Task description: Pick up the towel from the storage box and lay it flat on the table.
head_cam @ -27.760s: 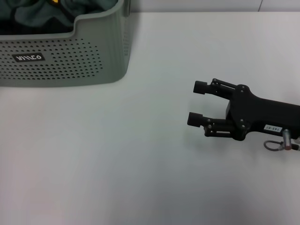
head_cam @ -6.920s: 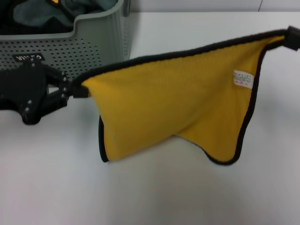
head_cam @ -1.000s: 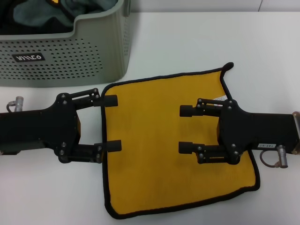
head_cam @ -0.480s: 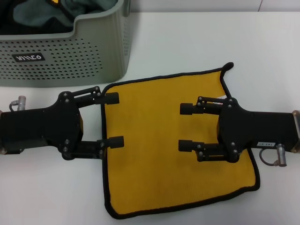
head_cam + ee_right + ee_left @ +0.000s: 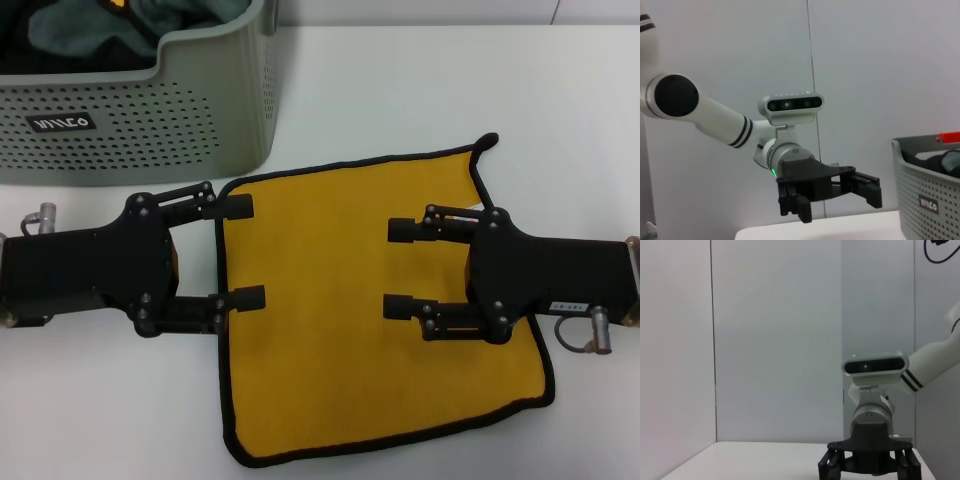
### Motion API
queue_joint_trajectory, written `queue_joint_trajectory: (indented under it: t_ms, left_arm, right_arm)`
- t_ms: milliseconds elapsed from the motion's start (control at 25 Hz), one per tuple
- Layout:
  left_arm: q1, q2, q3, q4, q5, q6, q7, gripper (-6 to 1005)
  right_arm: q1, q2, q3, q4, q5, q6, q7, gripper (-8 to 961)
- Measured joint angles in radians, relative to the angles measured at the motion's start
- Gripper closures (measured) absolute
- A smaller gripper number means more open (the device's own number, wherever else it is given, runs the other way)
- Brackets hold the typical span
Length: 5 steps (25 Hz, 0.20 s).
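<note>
The towel (image 5: 320,330) lies spread flat on the white table (image 5: 420,90), yellow face up, with its black edging showing all round. My left gripper (image 5: 245,252) is open and empty, well above the towel's left edge, its fingertips reaching just over the cloth. My right gripper (image 5: 397,268) is open and empty over the towel's right half, pointing towards the left gripper. The storage box (image 5: 190,110) stands at the far left behind the left arm. It also shows in the right wrist view (image 5: 927,200).
Bunched teal cloths (image 5: 185,12) lie inside the box. The towel's far right corner (image 5: 487,140) is slightly curled. Bare table lies to the right of the box and in front of the towel.
My left gripper has moved far to the right, over the towel's edge. The right gripper has barely moved. The towel now lies where the table was bare before.
</note>
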Motion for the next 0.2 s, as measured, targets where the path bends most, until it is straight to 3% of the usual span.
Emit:
queue_joint_trajectory:
  t_ms: [200]
  left_arm:
    - [0.0,-0.001,0.0,-0.002,0.0,-0.005,0.0,156]
  right_arm:
    - [0.001,0.0,-0.005,0.001,0.001,0.012,0.001,229]
